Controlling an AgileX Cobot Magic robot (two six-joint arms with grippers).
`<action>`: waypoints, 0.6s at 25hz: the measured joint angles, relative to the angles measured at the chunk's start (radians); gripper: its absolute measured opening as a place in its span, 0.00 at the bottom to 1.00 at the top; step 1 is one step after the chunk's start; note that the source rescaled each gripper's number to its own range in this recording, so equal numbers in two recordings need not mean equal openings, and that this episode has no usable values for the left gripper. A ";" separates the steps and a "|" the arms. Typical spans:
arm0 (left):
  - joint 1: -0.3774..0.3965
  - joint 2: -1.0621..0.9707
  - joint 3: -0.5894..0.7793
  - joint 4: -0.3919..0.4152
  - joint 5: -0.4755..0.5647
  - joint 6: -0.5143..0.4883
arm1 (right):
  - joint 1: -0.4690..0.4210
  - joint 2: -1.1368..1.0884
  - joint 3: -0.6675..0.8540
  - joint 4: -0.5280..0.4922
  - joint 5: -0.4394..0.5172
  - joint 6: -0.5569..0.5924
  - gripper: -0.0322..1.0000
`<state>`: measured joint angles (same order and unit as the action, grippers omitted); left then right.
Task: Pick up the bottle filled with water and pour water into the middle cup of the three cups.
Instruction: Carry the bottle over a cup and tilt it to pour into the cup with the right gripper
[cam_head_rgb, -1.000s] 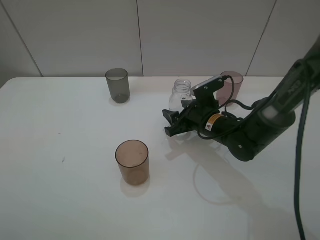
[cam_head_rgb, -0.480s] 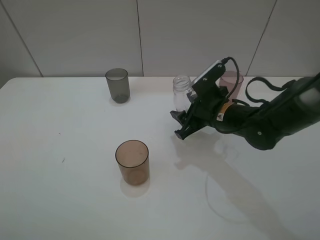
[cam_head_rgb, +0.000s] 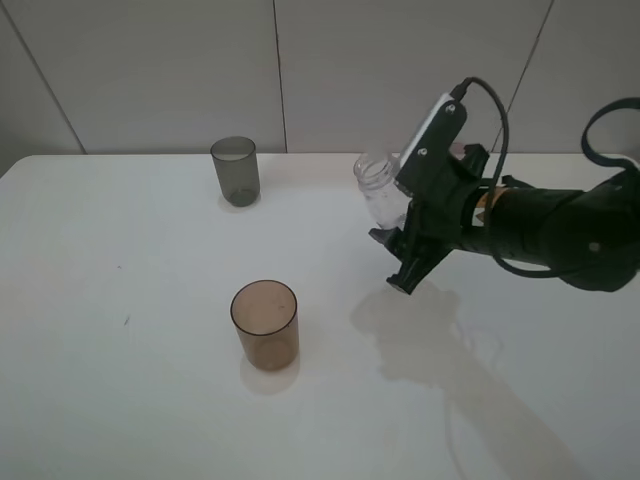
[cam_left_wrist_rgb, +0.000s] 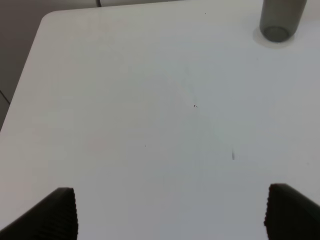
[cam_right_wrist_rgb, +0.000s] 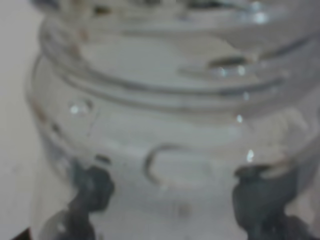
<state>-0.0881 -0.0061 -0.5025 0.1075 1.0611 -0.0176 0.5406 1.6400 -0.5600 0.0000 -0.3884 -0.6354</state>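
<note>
White table (cam_head_rgb: 120, 400) before a pale panelled wall. Right gripper (cam_head_rgb: 392, 258) clamped on the bottle (cam_head_rgb: 378, 188), held clear of the tabletop and tilted, open neck leaning up and to the left. Seen through the clear plastic in the right wrist view, dark pads (cam_right_wrist_rgb: 92, 190) pressed against both sides. Well apart toward the front left, the middle cup (cam_head_rgb: 265, 325), amber, upright. Farther back, smoky grey cup (cam_head_rgb: 235, 170), upright near the wall. Left gripper (cam_left_wrist_rgb: 175, 215) spread wide above the table.

Prob. robotics lab / test setup: plain white table (cam_head_rgb: 120, 400), bare panelled wall (cam_head_rgb: 150, 70), cabled black robot arm (cam_head_rgb: 560, 228).
</note>
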 joint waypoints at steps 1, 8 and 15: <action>0.000 0.000 0.000 0.000 0.000 0.000 | 0.022 0.000 0.000 0.041 0.001 -0.062 0.03; 0.000 0.000 0.000 0.000 0.000 0.000 | 0.170 -0.001 0.000 0.374 -0.048 -0.581 0.03; 0.000 0.000 0.000 0.000 0.000 0.000 | 0.241 0.013 0.000 0.568 -0.146 -0.831 0.03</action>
<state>-0.0881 -0.0061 -0.5025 0.1075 1.0611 -0.0176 0.7818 1.6533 -0.5600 0.5685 -0.5342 -1.4666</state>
